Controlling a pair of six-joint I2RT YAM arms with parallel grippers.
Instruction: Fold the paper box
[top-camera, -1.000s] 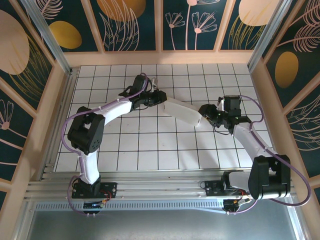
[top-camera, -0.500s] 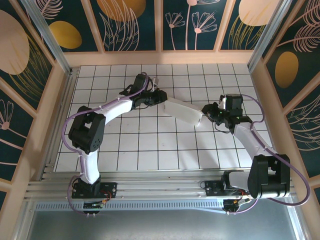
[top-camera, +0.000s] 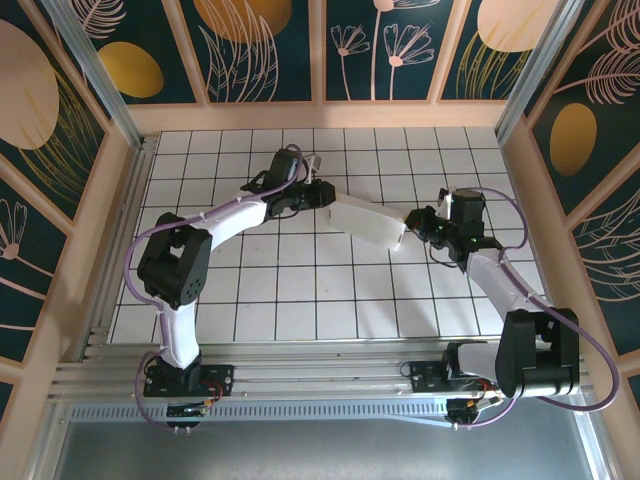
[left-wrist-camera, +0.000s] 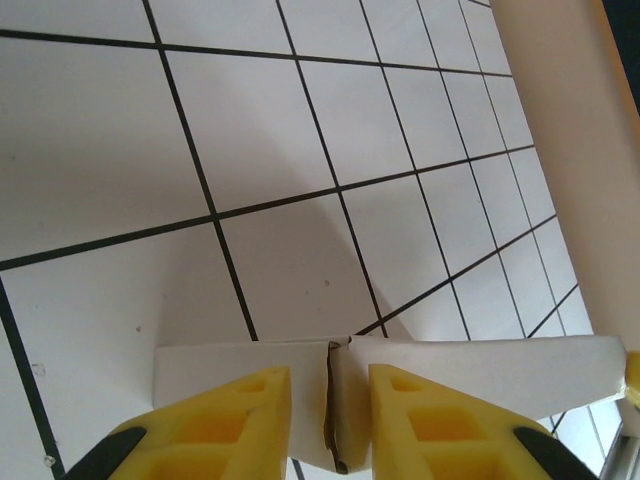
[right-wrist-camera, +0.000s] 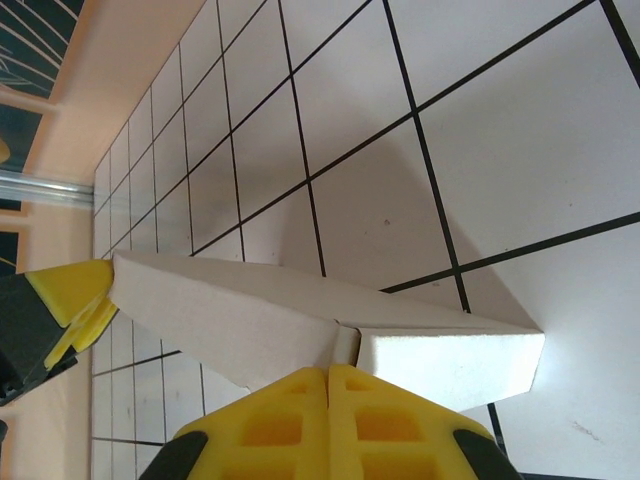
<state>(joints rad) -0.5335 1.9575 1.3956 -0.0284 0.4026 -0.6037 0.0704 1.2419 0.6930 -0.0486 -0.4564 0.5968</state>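
Left gripper stands narrow and clamps one end of the paper box. Right gripper has its fingers pressed together on a thin flap at the opposite end. The paper box spans between them, standing on the gridded worktop, near centre.

The paper box is plain white thin cardboard, partly folded into a long, narrow, shallow shape (a seam between two panels shows near each end), slanting across the middle of the gridded tabletop and standing on it, its shadow beside it.
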